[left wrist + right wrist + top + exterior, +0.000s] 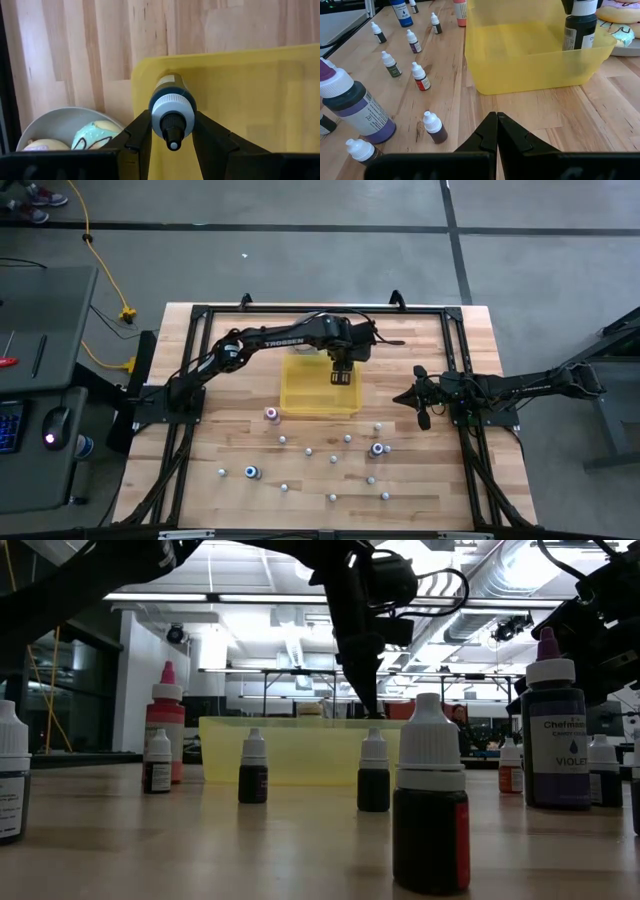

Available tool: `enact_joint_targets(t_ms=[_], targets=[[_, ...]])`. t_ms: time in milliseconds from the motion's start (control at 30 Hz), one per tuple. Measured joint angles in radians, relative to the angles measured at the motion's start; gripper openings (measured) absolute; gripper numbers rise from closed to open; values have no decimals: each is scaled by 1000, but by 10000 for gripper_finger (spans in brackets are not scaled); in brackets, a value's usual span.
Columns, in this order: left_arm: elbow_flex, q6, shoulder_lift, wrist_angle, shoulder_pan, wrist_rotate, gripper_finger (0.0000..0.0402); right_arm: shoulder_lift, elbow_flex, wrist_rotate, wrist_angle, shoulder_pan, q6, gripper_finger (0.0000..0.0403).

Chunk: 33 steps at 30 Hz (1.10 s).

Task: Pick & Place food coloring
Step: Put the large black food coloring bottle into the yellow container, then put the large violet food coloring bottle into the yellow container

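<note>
The food coloring is several tiny pale-capped bottles standing upright on the wooden table (pixel 377 448), (pixel 420 76), with a larger violet one (pixel 355 107). My left gripper (pixel 172 131), (pixel 342 375) is over the far part of the translucent yellow tray (pixel 530 70), (pixel 318 402) and is shut on a dark bottle with a white cap (pixel 172 107). My right gripper (pixel 496 120), (pixel 402 398) waits shut, low over the table to the right of the tray, touching nothing. My left gripper pinches the dark bottle between its two fingers (pixel 141 132) at the white cap (pixel 172 112), its top end. The fingers come from above, pointing down. The bottle hangs upright below them, its lower body (pixel 579 35) inside the tray; whether it touches the tray floor I cannot tell.
A round pale plate with pastel ring toys (pixel 65 127), (pixel 620 22) sits just beyond the tray's far side. Bottles are scattered over the table's near half (pixel 252 472), (pixel 430 800). A black frame (pixel 455 340) runs around the table's edges.
</note>
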Motion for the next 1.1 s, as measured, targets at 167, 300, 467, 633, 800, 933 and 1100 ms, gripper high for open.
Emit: enact_joint_targets(t_ms=[167,300,467,633,800,933,1100], targets=[[0,0,0,-2,6,1,111,0,0,0,0,0,0,0],[0,-3,0,-2,6,1,111,0,0,0,0,0,0,0],[0,-4,0,4,6,8,115,0,0,0,0,0,0,0],[0,-8,0,4,6,15,144,0,0,0,0,0,0,0],[-1,-12,0,4,6,16,166,0,0,0,0,0,0,0],[-1,-12,0,4,6,16,173,0,0,0,0,0,0,0],[-1,-12,0,12,6,0,174,0,0,0,0,0,0,0]])
